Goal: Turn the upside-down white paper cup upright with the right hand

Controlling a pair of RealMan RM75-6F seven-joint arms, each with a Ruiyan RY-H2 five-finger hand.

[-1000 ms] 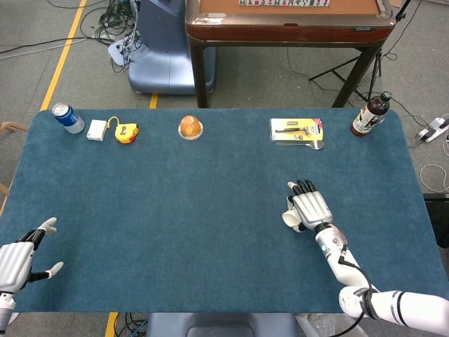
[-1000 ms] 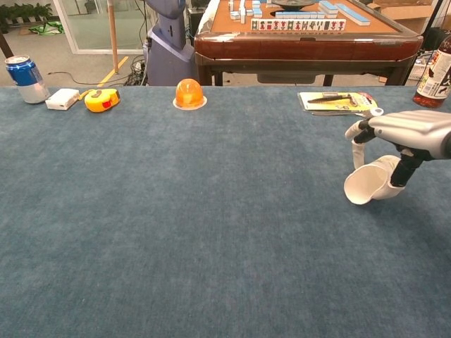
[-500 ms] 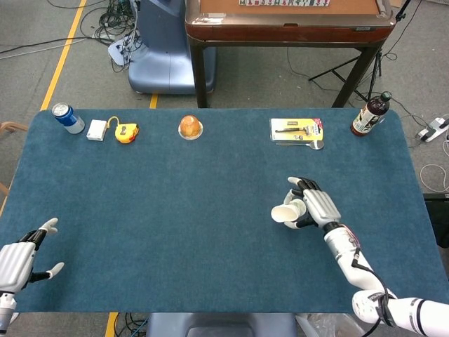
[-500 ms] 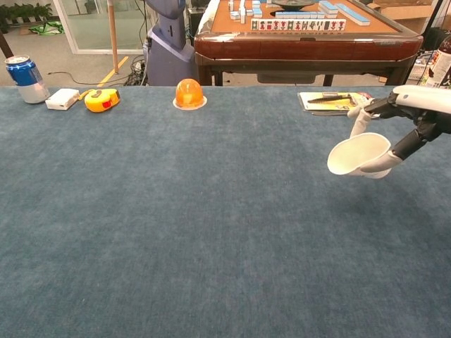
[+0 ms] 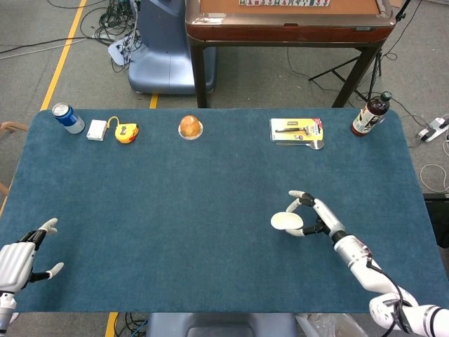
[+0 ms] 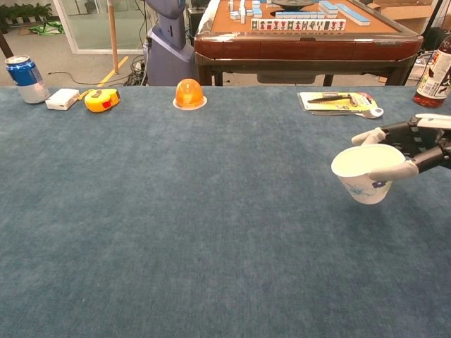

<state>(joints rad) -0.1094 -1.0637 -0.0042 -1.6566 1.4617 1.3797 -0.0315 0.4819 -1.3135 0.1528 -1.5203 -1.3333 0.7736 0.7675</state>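
Observation:
The white paper cup (image 6: 366,174) with a faint blue print is nearly upright, its open mouth facing up, tilted slightly. My right hand (image 6: 412,144) grips it from the right side, fingers curled around its rim and wall, just above the blue table. From the head view, the cup (image 5: 287,222) shows its round mouth, with the right hand (image 5: 316,215) beside it on the right part of the table. My left hand (image 5: 19,258) hovers at the table's near left corner, fingers spread, holding nothing.
Along the far edge stand a blue can (image 5: 67,117), a white box (image 5: 97,130), a yellow tape measure (image 5: 126,131), an orange dome on a dish (image 5: 190,127), a packaged tool (image 5: 297,130) and a dark bottle (image 5: 369,114). A wooden table (image 5: 287,21) stands behind.
The right hand has rolled over with the cup, turning it from sideways to mouth-up. The left hand has stayed still.

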